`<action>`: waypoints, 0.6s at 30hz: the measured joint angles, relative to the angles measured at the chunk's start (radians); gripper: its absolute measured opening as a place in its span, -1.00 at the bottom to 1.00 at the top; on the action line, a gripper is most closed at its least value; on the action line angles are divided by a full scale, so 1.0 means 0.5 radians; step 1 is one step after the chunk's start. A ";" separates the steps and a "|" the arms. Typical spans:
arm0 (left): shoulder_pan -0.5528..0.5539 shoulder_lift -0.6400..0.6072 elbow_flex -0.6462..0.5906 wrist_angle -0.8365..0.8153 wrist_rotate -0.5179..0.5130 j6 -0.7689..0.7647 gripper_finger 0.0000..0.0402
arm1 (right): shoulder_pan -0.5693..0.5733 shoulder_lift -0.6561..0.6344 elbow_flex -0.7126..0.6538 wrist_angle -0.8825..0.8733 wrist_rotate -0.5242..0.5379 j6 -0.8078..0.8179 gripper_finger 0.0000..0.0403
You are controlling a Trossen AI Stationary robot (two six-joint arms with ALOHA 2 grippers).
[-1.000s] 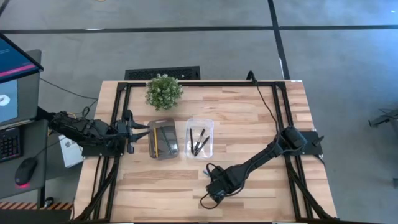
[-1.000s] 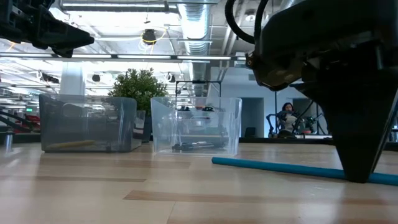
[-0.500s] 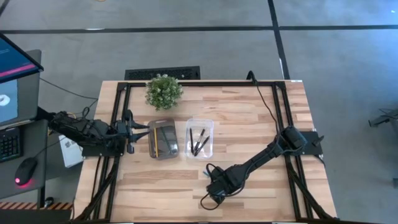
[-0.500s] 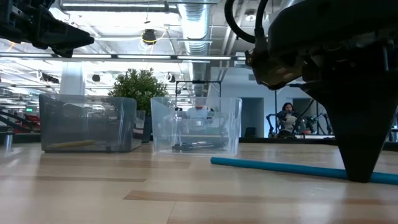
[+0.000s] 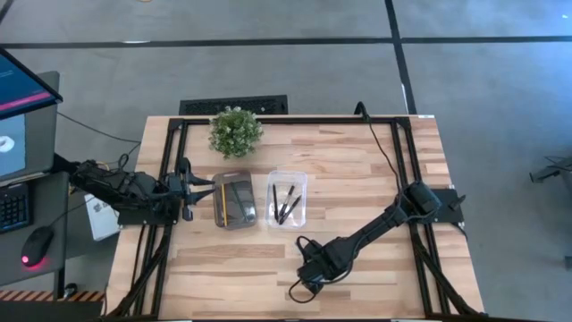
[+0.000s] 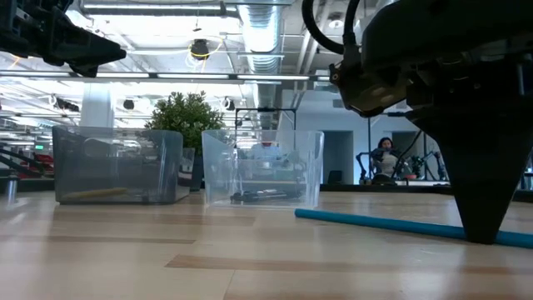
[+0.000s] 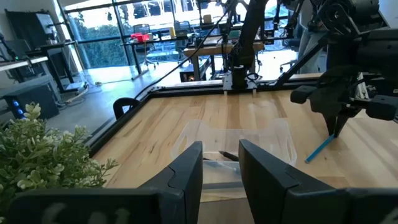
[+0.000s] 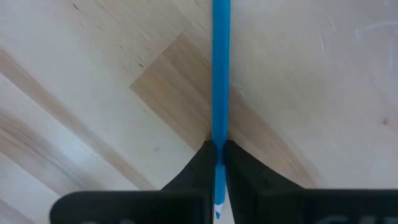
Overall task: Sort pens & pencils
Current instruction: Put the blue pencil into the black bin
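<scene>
My right gripper [image 8: 219, 163] stands near the table's near edge [image 5: 304, 281], fingers pointing down, shut on the blue pencil [image 8: 221, 74]. That pencil lies long across the wood in the low view [image 6: 391, 225]. The black pens [image 5: 284, 204] lie in the clear container [image 5: 288, 199], seen too in the low view [image 6: 262, 197]. A yellow pencil [image 5: 225, 204] lies in the grey container [image 5: 234, 200]. I cannot make out the green pencil. My left gripper [image 7: 221, 171] waits open at the table's left edge [image 5: 192, 188], above table height. My right gripper pinches the blue pencil near one end [image 8: 219, 138] between its two fingers, coming from above and pointing down. A short stub with the tip [image 8: 216, 211] sticks out behind the fingers. The rest of the pencil runs out level along the table top [image 6: 350, 220].
A small potted plant [image 5: 235, 131] stands behind the two containers, near the far left of the table. A black frame [image 5: 411, 152] runs around the table's edges. Bare wood lies between the containers and my right gripper. A desk with a monitor [image 5: 18, 98] stands left of the table.
The blue pencil's free end has shifted a little along the table, while my right gripper has just shut at its other end. My left arm has kept still.
</scene>
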 joint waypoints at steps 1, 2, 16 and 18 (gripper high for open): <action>0.000 0.000 0.000 0.000 0.000 0.000 -0.52 | -0.002 0.000 0.000 0.000 -0.001 0.000 -0.77; 0.000 0.000 0.000 0.000 0.000 0.000 -0.52 | -0.003 0.000 0.000 0.000 -0.002 0.000 -0.77; 0.000 0.000 0.000 -0.083 0.000 -0.127 -0.52 | -0.007 0.000 0.000 0.001 0.007 0.000 -0.81; 0.000 0.000 -0.001 -0.088 0.000 -0.154 -0.52 | -0.007 0.000 0.000 0.004 0.011 0.000 -0.81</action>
